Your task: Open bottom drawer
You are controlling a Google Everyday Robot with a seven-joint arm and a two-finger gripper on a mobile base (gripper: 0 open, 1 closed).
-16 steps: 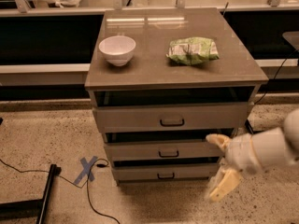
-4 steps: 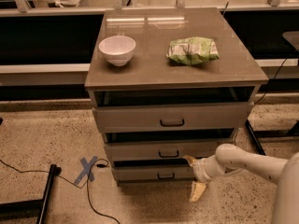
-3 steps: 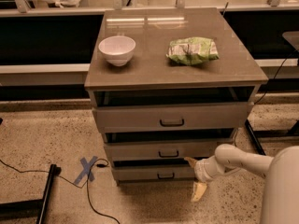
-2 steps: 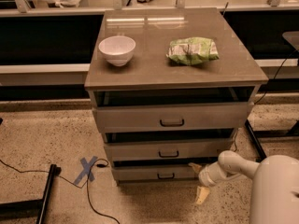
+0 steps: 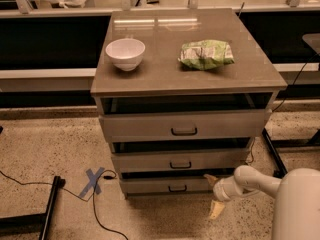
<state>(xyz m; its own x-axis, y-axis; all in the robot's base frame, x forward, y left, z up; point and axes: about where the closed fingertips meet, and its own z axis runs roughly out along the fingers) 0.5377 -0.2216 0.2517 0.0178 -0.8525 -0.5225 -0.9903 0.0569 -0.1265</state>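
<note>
- The arm [image 5: 255, 180] reaches in low from the right, with the gripper [image 5: 210, 194] just beside the right end of the bottom drawer [image 5: 165, 185].
- The fingers [image 5: 216, 210] are spread wide and hold nothing.
- Speckled floor [image 5: 165, 216] lies before the drawer.

The pincer [image 5: 210, 196] has moved down, beside the bottom drawer [image 5: 165, 186].

one view | high, front, facing cabinet [image 5: 165, 71] | mid-range | pincer [image 5: 209, 196] lower right

The gripper [image 5: 212, 194], fingers spread, sits at lower right, just beside the bottom drawer [image 5: 155, 185]. Bare floor [image 5: 165, 219] lies open before its handle [image 5: 177, 188].
</note>
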